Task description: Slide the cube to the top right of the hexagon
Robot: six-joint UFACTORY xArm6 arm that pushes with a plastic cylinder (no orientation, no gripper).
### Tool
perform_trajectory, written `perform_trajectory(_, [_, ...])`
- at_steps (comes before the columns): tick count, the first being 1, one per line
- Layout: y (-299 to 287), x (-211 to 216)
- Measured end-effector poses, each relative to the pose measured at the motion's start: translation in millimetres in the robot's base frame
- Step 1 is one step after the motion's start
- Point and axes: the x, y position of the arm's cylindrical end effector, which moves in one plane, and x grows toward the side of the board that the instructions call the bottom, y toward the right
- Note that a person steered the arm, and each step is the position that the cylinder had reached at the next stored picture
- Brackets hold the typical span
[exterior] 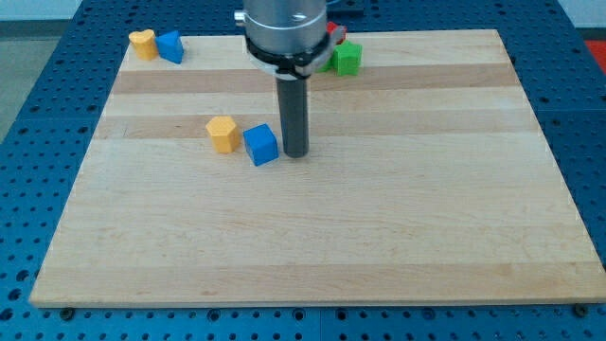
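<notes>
Wooden, pale and made of long glued strips, the bench [379, 237] fills most of the camera view and lies on a blue perforated surface [28, 227]. No brand, label or writing can be read on anything in this view.

My tip [295, 153] rests on the wood at the end of the straight dark rod, which comes down from a grey metal cylinder [284, 28] at the view's top. The arm has no hand, so nothing opens or closes; the rod only pushes.

Just to the left of my tip sits the blue cube [260, 145], slightly turned, so close to the rod that I cannot tell if they touch. On the view's left of the cube, very near it and a little higher, stands the yellow hexagon [222, 134]. So the cube is now at the lower right of the hexagon, not at its top right.

In the top left corner of the bench two more pieces stand side by side, touching or almost touching: a yellow block [143, 44] with a heart-like shape and a second blue block [170, 46]. Near the top edge, to the right of the cylinder, is a green block [347, 58], and a small part of a red block [334, 32] shows behind the cylinder; its shape is hidden
</notes>
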Motion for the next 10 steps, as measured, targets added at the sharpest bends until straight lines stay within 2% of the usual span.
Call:
perform_trajectory(1, [6.4,24.2])
perform_trajectory(2, [-34.9,13.4])
perform_trajectory(4, [-191.6,-47.3])
perform_trajectory(5, [-240.8,-59.7])
perform_trajectory(6, [-241.0,-29.8])
perform_trajectory(7, [-182.4,-8.1])
perform_trajectory(8, [-85.3,-11.6])
perform_trajectory(9, [-48.5,-52.2])
perform_trajectory(10, [-106.8,-70.7])
